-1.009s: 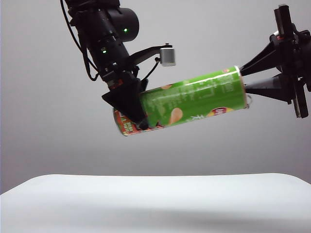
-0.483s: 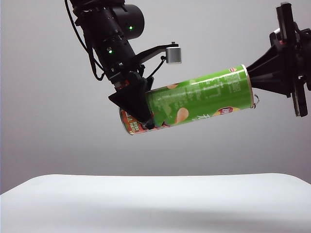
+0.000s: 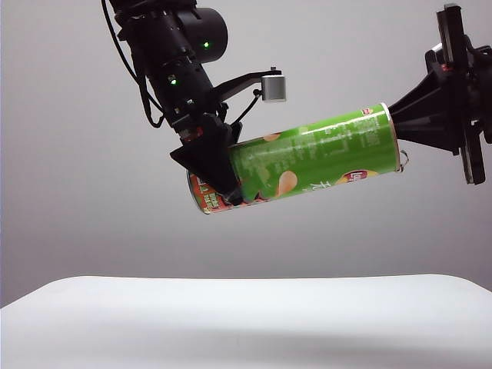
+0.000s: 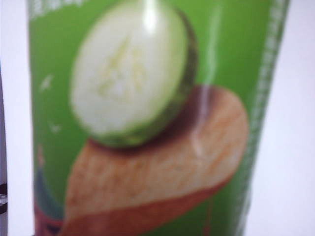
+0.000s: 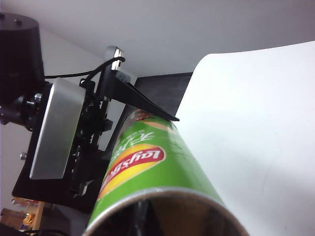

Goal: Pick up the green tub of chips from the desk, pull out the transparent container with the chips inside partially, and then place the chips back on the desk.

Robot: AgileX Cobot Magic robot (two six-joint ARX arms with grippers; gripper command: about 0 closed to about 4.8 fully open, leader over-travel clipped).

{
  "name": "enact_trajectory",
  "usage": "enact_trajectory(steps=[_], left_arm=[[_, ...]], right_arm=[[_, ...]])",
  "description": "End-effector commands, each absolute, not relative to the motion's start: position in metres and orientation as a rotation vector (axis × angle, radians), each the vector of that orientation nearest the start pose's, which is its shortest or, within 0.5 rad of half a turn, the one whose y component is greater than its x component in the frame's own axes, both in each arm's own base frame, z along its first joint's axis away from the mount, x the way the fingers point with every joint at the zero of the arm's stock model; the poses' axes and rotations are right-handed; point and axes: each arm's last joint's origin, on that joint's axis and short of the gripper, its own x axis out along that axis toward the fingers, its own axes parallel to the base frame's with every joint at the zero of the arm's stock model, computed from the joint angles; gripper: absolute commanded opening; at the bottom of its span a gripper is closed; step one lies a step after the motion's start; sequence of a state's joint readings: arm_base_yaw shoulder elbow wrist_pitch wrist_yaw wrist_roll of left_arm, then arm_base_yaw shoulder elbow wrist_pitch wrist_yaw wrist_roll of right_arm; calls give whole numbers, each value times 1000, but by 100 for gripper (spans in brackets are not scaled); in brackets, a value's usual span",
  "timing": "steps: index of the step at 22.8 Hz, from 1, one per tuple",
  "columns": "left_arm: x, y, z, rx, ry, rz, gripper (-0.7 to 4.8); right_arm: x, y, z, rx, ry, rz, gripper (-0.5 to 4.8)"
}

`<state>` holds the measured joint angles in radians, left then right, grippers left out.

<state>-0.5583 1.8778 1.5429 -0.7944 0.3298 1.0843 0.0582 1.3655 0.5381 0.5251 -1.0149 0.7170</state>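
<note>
Bright green and held high above the white desk, the green tub of chips slants up toward your right. Start on your left: the left gripper has its black jaws clamped around the tub near the orange-red end, and its wrist camera is filled by the printed cucumber slice and crisp on the can. At your right, the right gripper meets the silver-rimmed open mouth with its jaws pinched together; what they pinch is hidden.
</note>
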Motion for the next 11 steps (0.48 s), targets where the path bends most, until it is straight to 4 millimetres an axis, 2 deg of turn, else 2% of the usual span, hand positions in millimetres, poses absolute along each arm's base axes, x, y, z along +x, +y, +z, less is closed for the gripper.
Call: enact_trajectory(steps=[1, 11], left_arm=[[331, -205, 248, 1004, 656, -1304, 236], [339, -179, 246, 963, 753, -1271, 236]], right_arm=[[254, 35, 201, 767, 622, 932, -7], [255, 29, 200, 754, 604, 915, -7]])
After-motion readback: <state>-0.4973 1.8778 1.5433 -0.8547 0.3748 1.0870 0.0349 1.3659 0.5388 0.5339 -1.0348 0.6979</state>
